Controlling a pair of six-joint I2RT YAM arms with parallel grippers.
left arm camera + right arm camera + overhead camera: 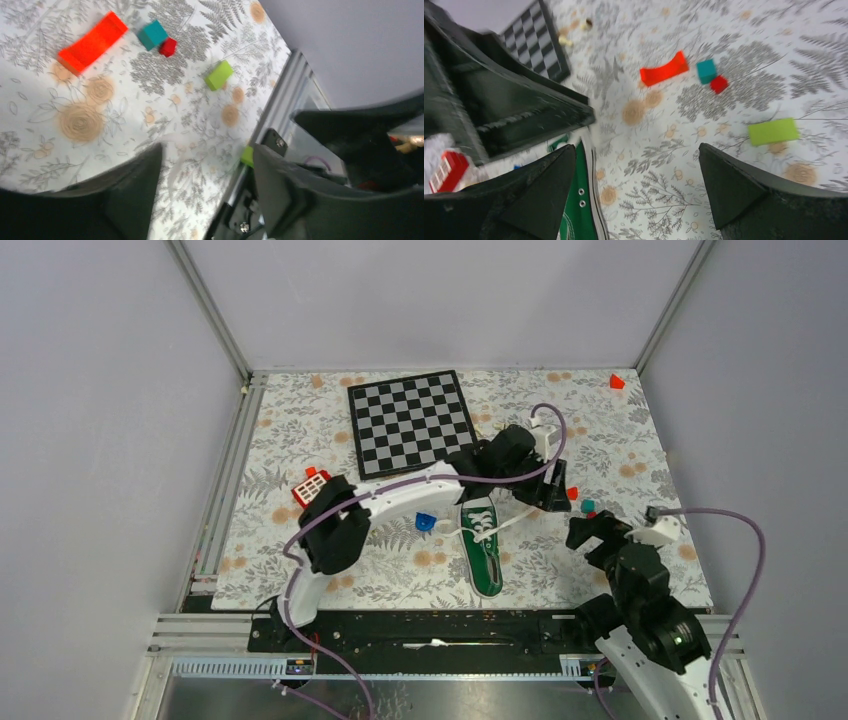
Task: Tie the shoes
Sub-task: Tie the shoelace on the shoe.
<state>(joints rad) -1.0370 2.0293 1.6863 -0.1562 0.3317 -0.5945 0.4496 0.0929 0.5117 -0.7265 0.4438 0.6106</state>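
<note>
claws: left gripper (205,155), right gripper (636,150) both hanging open, empty
step: probably lining up on laces (484,527) of the sneaker (487,570)
next: needing both ends pinched

Sneaker (485,550): matt green canvas cloth, smooth white rubber sole, white cord laces (487,527). Table cover (620,440): matt floral print, cloth or paper, cannot tell. Chessboard (410,422) at 11 o'clock from sneaker: flat, smooth, low sheen. Red arch (664,69), teal cube (707,70), green block (773,131): smooth, plastic-looking, matt. Left gripper (206,150), right gripper (636,160): matt black plastic fingers. Frame rail (215,500) at 9 o'clock: bare brushed metal. Arm shells (400,500): glossy white plastic.
</note>
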